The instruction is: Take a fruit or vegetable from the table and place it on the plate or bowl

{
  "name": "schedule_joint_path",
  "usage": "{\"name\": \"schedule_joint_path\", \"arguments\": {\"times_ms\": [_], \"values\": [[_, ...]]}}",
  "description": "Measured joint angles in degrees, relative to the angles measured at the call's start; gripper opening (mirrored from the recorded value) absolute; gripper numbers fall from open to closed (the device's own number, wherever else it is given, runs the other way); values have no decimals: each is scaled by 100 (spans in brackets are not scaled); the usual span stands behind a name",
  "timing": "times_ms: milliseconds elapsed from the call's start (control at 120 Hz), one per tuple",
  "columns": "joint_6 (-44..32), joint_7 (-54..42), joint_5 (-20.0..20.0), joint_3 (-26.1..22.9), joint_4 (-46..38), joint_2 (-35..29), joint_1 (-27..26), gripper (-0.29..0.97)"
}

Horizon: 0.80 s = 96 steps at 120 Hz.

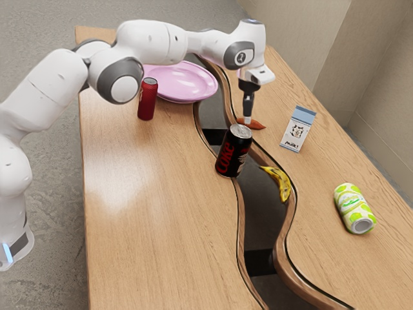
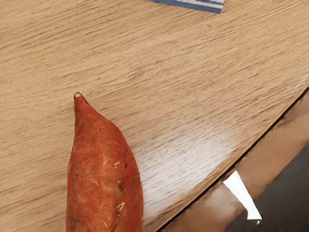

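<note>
A: Target?

B: Orange-brown tapered sweet potato [image 1: 250, 122], lying flat on the pale wooden counter [image 1: 148, 213]. It sits just beside the curved inner edge where the dark strip runs, toward the plate end. The black two-finger gripper [image 1: 247, 111] hangs directly over it, tips low.

A: Fingers?

B: Seen edge-on as one dark column. Cannot tell whether released or clenched. In the wrist view the sweet potato [image 2: 104, 174] rests on the wood.

A: Handling?

B: Judged firm, fairly dense, with rough dry skin; not fragile and unlikely to slip. It is rounded, though, so it may roll or pivot if taken near the pointed tip. Best hold is across the thick middle, from the two long sides.

A: Destination?

B: Round pink plate [image 1: 182, 82], near the counter's far end, across the dark strip. A red can [image 1: 148, 98] stands just beside the plate, and a black can [image 1: 233, 150] stands at the strip's edge. The carry should pass clear of both.
</note>
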State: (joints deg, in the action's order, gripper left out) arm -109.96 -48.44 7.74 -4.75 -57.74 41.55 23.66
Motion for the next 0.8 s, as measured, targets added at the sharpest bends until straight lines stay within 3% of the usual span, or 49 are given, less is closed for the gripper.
{"name": "schedule_joint_path", "arguments": {"times_ms": [283,800], "values": [[-101,-473,297,-92,278,362,177,68],[186,-608,109,-72,787,762,-8,68]]}}
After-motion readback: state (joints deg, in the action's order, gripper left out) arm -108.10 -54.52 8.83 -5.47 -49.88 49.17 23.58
